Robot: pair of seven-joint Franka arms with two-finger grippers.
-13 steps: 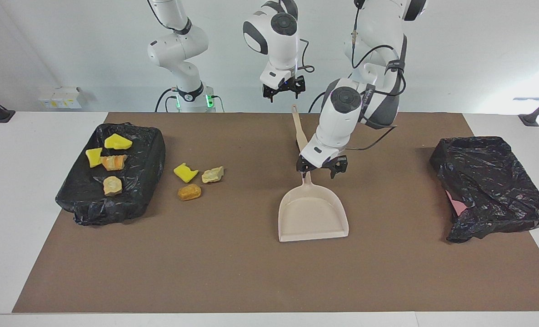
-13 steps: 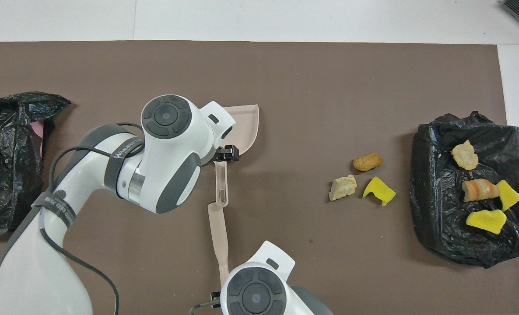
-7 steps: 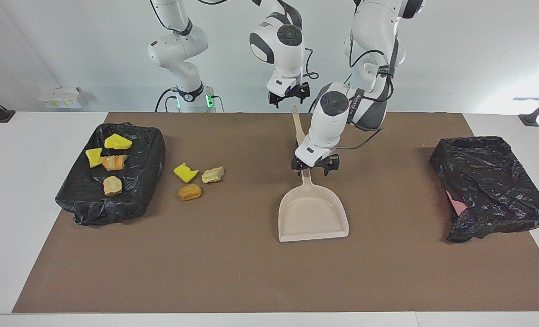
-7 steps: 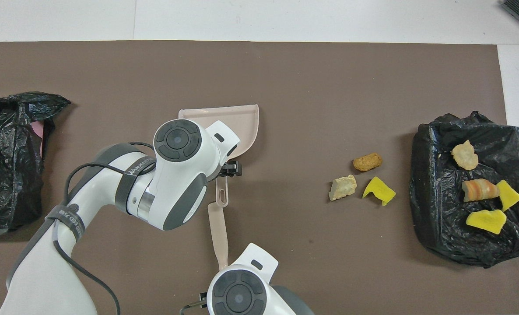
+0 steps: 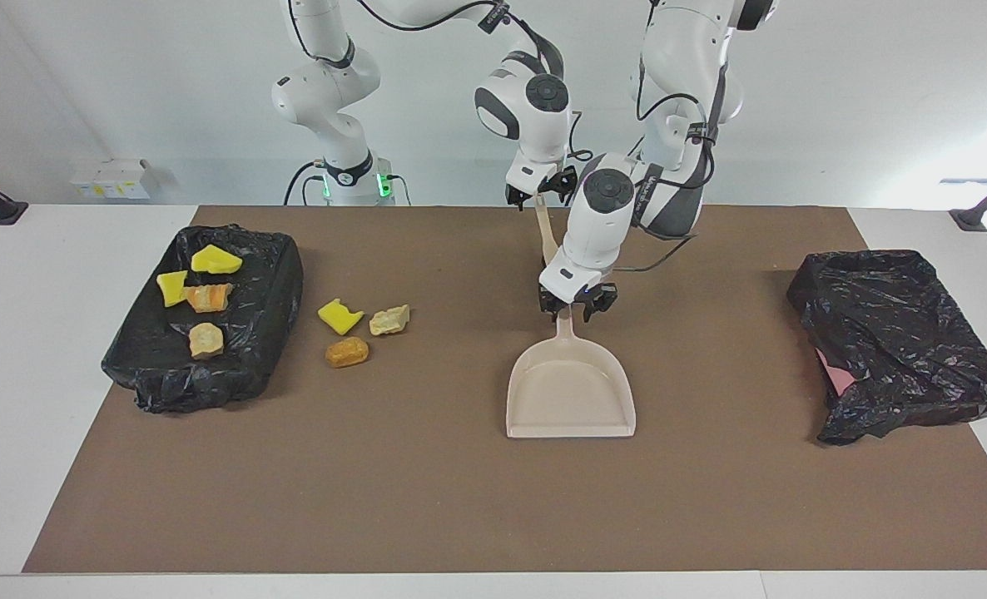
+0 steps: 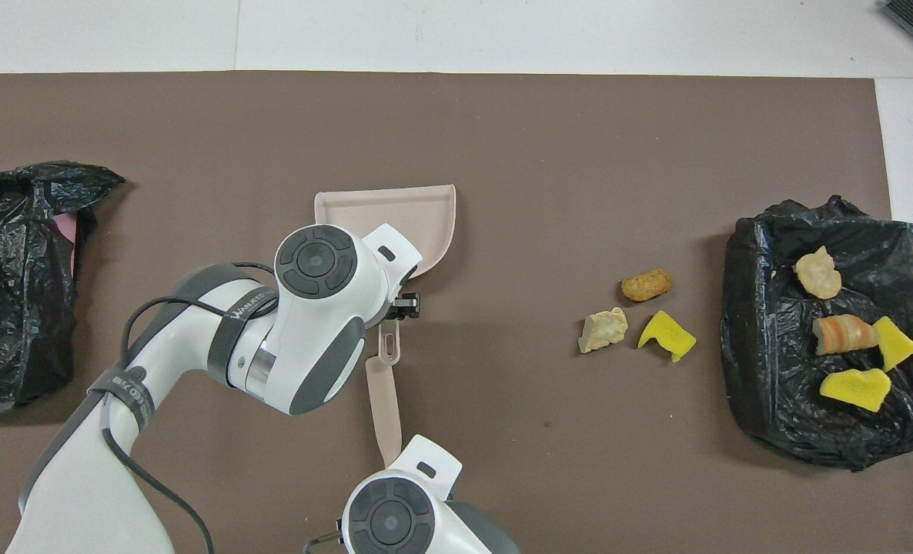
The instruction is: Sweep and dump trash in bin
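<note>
Three pieces of trash lie on the brown mat: a yellow chunk [image 5: 339,316] [image 6: 666,335], a tan lump [image 5: 389,319] [image 6: 603,329] and an orange-brown lump [image 5: 346,353] [image 6: 647,285]. Several more sit on the black-bagged bin [image 5: 252,333] [image 6: 772,400] at the right arm's end. The beige dustpan [image 5: 571,395] [image 6: 395,211] rests flat mid-mat. My left gripper [image 5: 575,308] [image 6: 392,308] is down at its handle, open, one finger on each side. My right gripper [image 5: 539,193] hangs open over the end of the beige sweeper stick [image 5: 548,237] [image 6: 383,400].
A second crumpled black bag [image 5: 901,333] [image 6: 10,292] with something pink inside lies at the left arm's end of the mat. The sweeper stick lies end to end with the dustpan handle, nearer to the robots. The brown mat [image 5: 427,499] covers most of the white table.
My left gripper has drawn back along the dustpan handle toward the robots, lowered onto it and narrowed its fingers. My right gripper has come down over the sweeper stick's end.
</note>
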